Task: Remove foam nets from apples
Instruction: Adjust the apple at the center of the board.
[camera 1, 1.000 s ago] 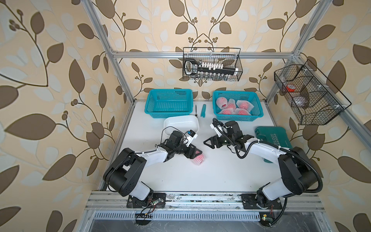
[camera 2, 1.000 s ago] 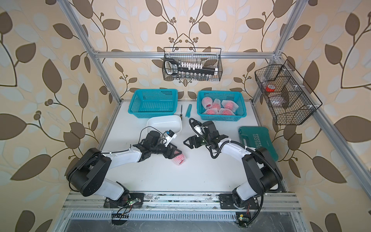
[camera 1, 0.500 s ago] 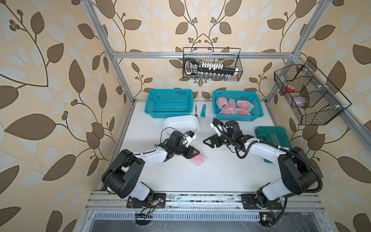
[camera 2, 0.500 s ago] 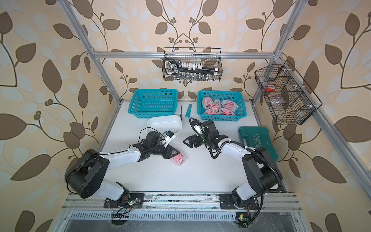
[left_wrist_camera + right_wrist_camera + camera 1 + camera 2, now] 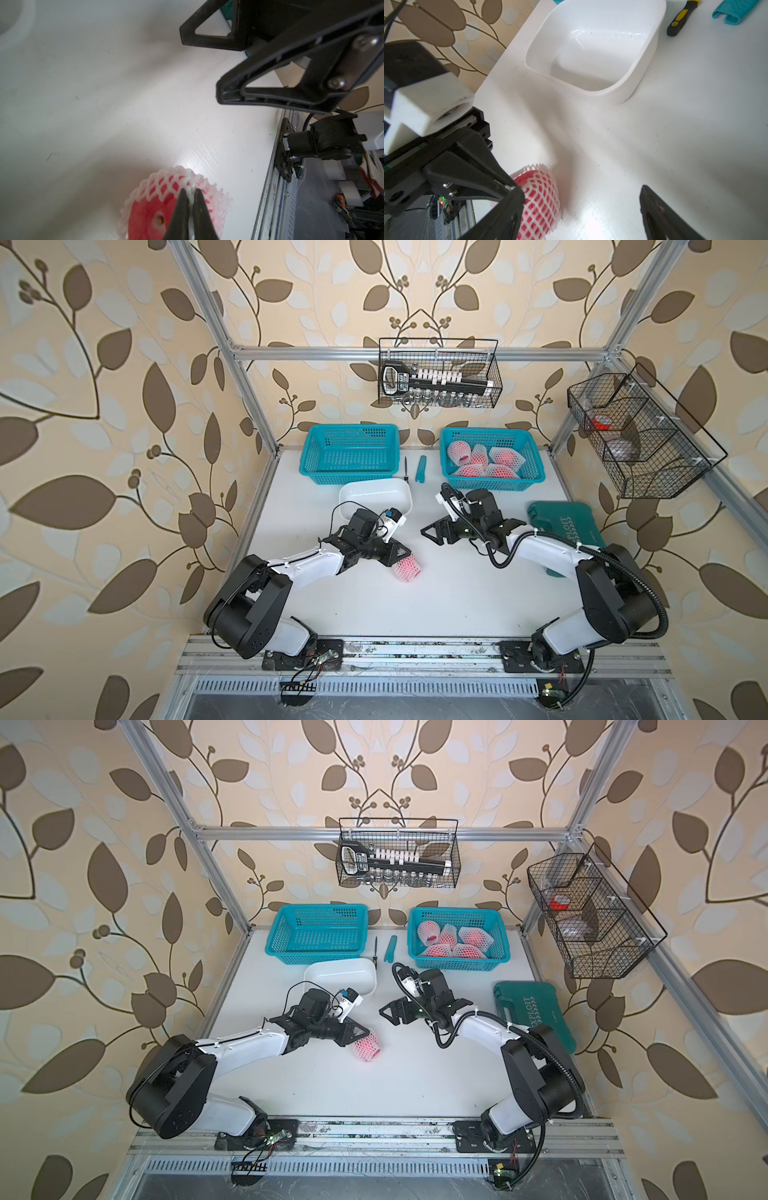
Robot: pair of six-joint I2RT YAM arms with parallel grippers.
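Left gripper is pinched tight on the rim of the foam net, with the apple lying mid-table. Right gripper hangs spread, just right of it. Next, probably: steady the apple, peel.

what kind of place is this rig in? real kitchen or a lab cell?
Most likely a staged robot data-collection cell, not a real room: wallpaper panels on a bare aluminium frame, left arm and right arm bolted to a front rail, props like netted apples in a teal basket.
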